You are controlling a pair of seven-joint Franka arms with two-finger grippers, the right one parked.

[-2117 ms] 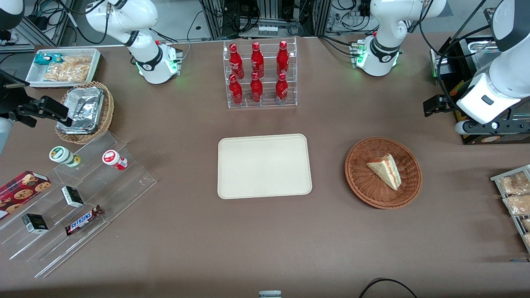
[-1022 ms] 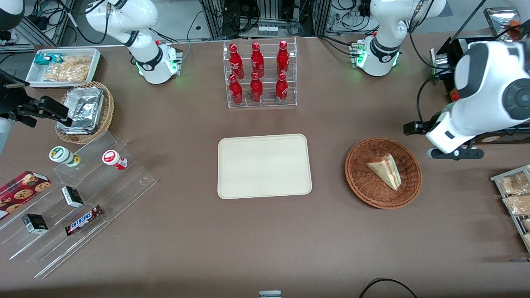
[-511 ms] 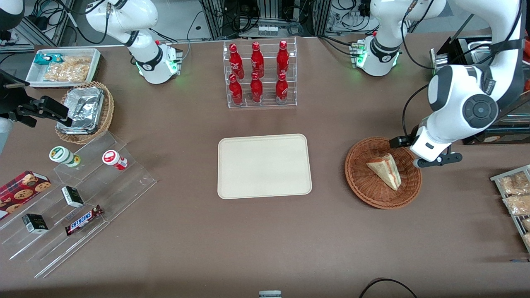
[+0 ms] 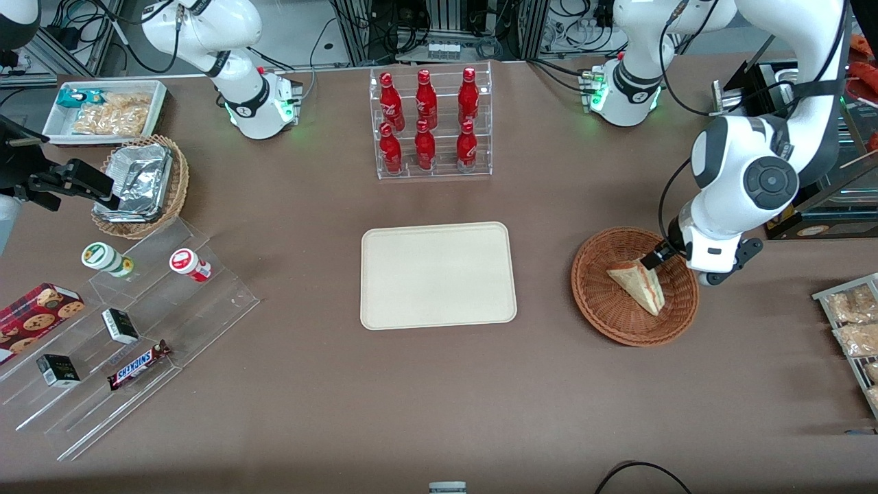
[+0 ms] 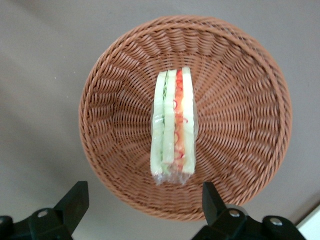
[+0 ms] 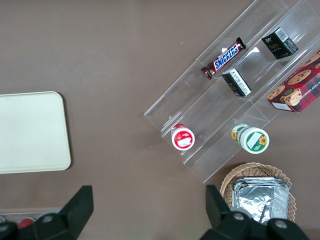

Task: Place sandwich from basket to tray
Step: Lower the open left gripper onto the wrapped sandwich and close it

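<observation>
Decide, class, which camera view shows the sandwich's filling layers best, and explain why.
The left wrist view: the sandwich lies cut edge up in the basket, showing green and red layers, with the open tool above. The front view shows it small, partly under the tool. The right wrist view misses it.

place: robotics lab staged as a snack shop | evidence: Franka arm bases [image 4: 257,106] bolted to brown bench [image 4: 309,384] | cable-strewn aluminium framing [image 4: 446,27] | acrylic rack of red bottles [image 4: 429,123] | stepped snack display [image 4: 116,329]
</observation>
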